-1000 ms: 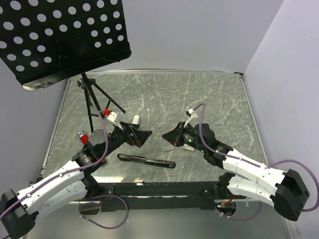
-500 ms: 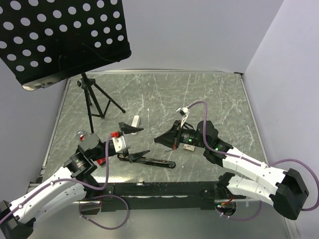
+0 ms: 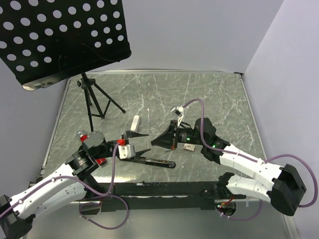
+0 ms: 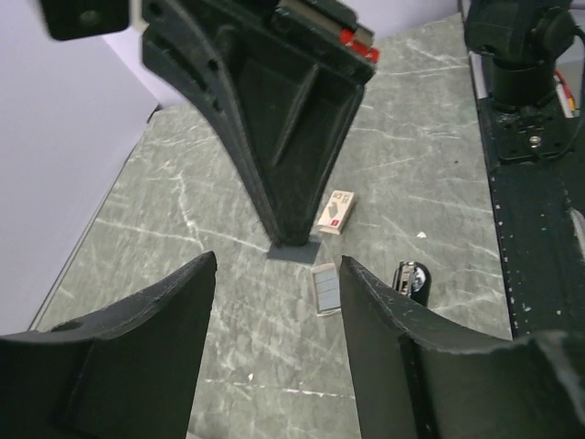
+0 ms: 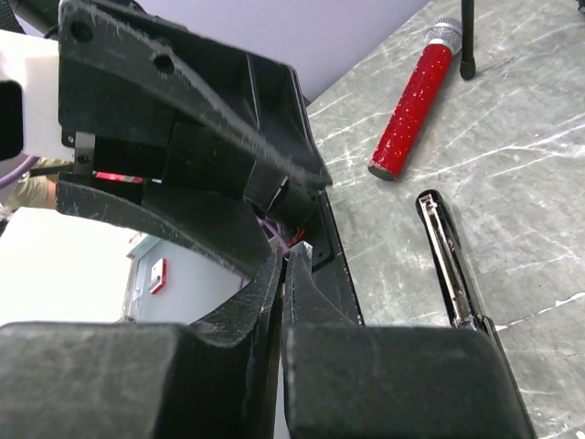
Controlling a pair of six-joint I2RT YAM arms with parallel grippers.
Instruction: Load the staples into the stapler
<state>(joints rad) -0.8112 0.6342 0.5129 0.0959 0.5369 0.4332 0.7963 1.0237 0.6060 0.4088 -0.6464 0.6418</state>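
**Zero staples loaded: both packs lie loose by the stapler**

No staples show in the long black stapler (image 3: pixel 149 161), which lies flat on the grey marbled surface (image 3: pixel 214 99). The tiny pale rectangular staples box with red-brown print (image 4: pixel 335 211) sits just past the stapler's right end, on its far side. The greyish see-through rectangle (image 4: pixel 324 288) lies between that box and the stapler, apart from both.

Your left end effector (image 4: pixel 277 274) hangs just beyond the stapler's middle, jaws spread, with nothing between them. Your right end effector (image 5: pixel 285 263) points nearly level, high above the surface near the see-through rectangle with its fingers pressed together. A strip of staples shows in it, and its tip is well clear of the surface.

Judged from this, you are past the very start. You have picked up a strip of staples but have yet to expose the stapler's magazine if it is not already open (the views do not settle that), seat the strip and close the stapler.
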